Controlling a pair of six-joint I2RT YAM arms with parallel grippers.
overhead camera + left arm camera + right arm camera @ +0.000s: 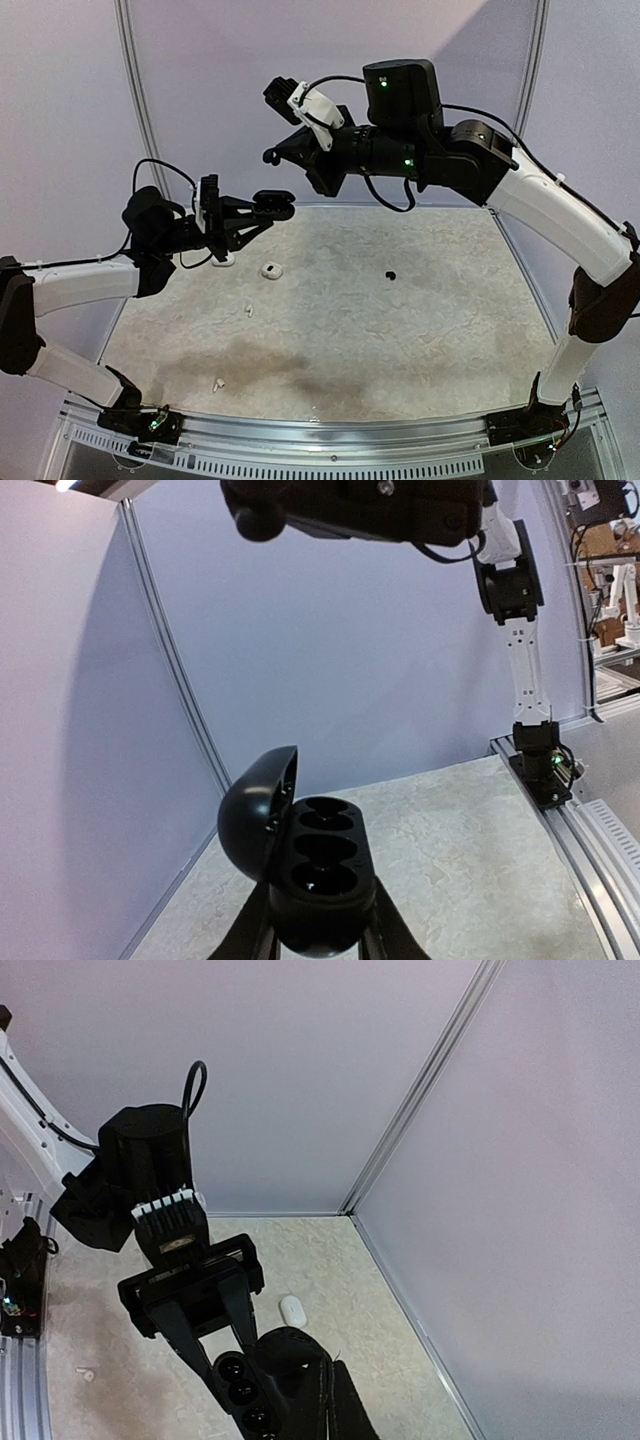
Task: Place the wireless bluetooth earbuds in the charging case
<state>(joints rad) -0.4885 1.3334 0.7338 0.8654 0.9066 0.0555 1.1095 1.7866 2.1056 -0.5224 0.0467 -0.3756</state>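
My left gripper (pixel 262 210) is shut on a black charging case (pixel 275 205) and holds it in the air with the lid open. In the left wrist view the case (pixel 325 865) shows empty sockets, with the lid (pixel 255 815) standing up on the left. My right gripper (pixel 278 153) hangs just above the case, shut on a small round black earbud (pixel 269 157), which the left wrist view shows overhead (pixel 257 520). Another black earbud (pixel 390 274) lies on the table to the right. White earbuds (pixel 248 310) (pixel 217 382) lie at the left.
A white case (pixel 271 269) sits on the table under the raised black case. Another white thing (pixel 222 260) lies beside it, partly hidden by the left arm. Walls enclose the marbled table (pixel 400 350).
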